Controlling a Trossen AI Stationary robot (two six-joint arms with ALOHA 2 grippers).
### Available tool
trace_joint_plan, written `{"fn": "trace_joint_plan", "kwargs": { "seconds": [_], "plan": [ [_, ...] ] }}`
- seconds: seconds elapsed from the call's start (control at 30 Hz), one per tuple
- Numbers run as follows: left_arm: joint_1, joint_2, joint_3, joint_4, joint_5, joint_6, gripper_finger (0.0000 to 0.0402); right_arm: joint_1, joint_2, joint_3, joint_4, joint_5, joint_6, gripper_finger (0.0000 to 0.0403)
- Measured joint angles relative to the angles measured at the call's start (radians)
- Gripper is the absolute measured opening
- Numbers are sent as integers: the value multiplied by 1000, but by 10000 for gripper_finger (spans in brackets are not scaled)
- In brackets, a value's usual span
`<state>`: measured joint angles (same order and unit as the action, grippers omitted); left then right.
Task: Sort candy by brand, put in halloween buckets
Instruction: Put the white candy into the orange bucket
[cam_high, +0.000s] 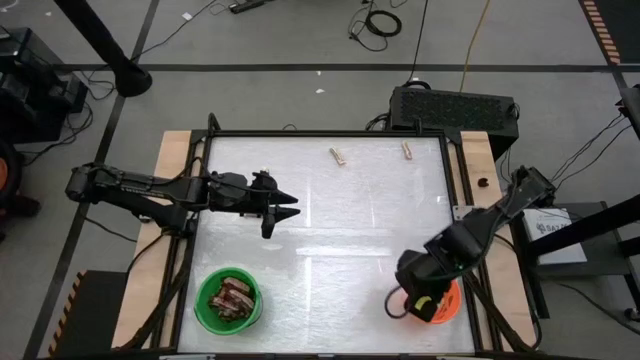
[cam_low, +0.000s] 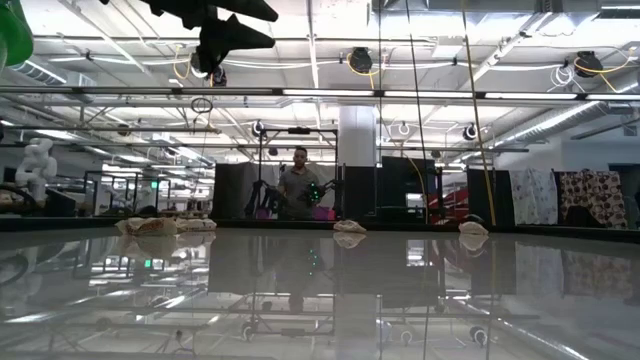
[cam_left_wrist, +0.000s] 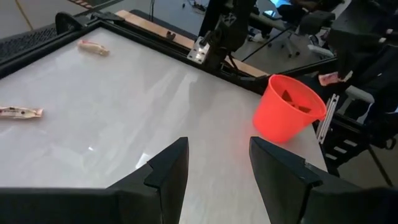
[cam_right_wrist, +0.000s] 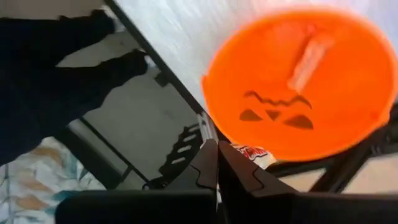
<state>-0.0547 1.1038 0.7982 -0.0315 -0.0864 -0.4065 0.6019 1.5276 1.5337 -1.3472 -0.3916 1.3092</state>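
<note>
High view is showing the left gripper (cam_high: 287, 212) hanging over the left middle of the table (cam_high: 330, 240), jaws standing apart with nothing between them; the left wrist view is confirming the gap between its fingers (cam_left_wrist: 168, 171). The right gripper (cam_high: 418, 305) is hovering directly over the orange bucket (cam_high: 443, 305) at the table's near right corner, jaws pressed together and gripping a candy in a white wrapper with red lettering, visible in the right wrist view. That view is showing one pale candy (cam_right_wrist: 309, 59) lying inside the orange bucket (cam_right_wrist: 305, 81). The green bucket (cam_high: 228, 299) is sitting at the near left corner, holding several dark reddish-brown candies (cam_high: 234, 296). Two pale candies (cam_high: 338, 155) (cam_high: 407, 150) are lying apart near the far edge. A person (cam_low: 298, 186) is standing in the room beyond.
</note>
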Motion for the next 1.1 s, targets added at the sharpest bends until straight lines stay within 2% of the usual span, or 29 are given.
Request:
{"fn": "trace_joint_plan", "kwargs": {
  "seconds": [0.17,0.37,0.5,0.73,0.8,0.97,1.1],
  "plan": [
    [7,0,0,0,0,4,177,47,4,-55,-2,2,93,4],
    [9,0,0,-1,0,-3,177,57,4,-124,8,6,85,46],
    [8,0,0,-3,23,-8,177,41,4,-134,17,6,26,84],
    [6,0,0,-102,58,-140,177,-47,-20,-134,115,7,-143,129],
    [6,-2,0,-149,60,-163,177,-91,-20,-133,164,80,-231,133],
    [9,-65,0,-303,21,-190,177,-211,15,-132,343,423,-581,135],
    [16,-157,0,-442,-39,-182,177,-330,109,-132,606,521,-926,135]
  ]
}}
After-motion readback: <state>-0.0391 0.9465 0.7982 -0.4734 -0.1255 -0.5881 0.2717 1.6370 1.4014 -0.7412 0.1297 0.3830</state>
